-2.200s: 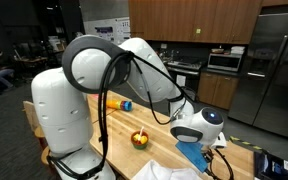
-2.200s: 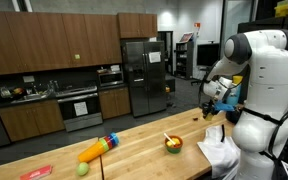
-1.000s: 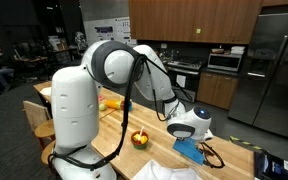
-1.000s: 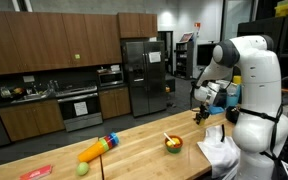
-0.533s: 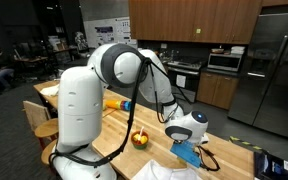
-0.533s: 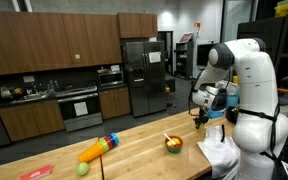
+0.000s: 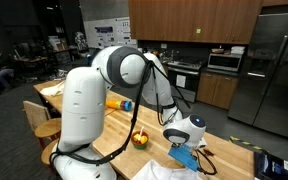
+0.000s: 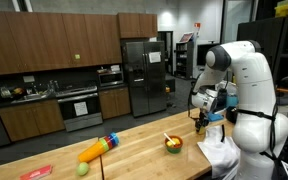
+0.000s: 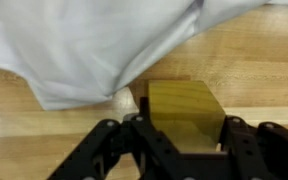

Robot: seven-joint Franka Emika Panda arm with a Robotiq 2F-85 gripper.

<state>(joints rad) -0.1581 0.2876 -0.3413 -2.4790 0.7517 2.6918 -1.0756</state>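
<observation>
- Since the earlier frames the arm (image 8: pixel 227 62) has swung away from the robot's white body and come down, so the hand (image 8: pixel 198 119) now hangs lower over the near end of the table (image 8: pixel 134 135).
- In the wrist view the hand is clenched on a yellow block (image 9: pixel 184 100), with one dark finger (image 9: pixel 134 135) against each side of it.
- The yellow block sits between the fingers with its upper part showing past them. Bare wood is behind it, and whether it touches the wood cannot be told.
- A white cloth (image 9: pixel 94 45) fills the upper part of the wrist view. Its edge runs just beside the yellow block, and one corner of it stops short of the block's side.
- In an exterior view the same cloth lies crumpled on the table edge in front of the robot's base, below and beside the hand.
- A bowl (image 8: pixel 172 145) with something red and yellow in it stands on the table near the hand, on the side away from the robot.
- Farther along the table, well apart from the hand, lie a long yellow toy (image 8: pixel 96 150) and a small green ball (image 8: pixel 82 169).
</observation>
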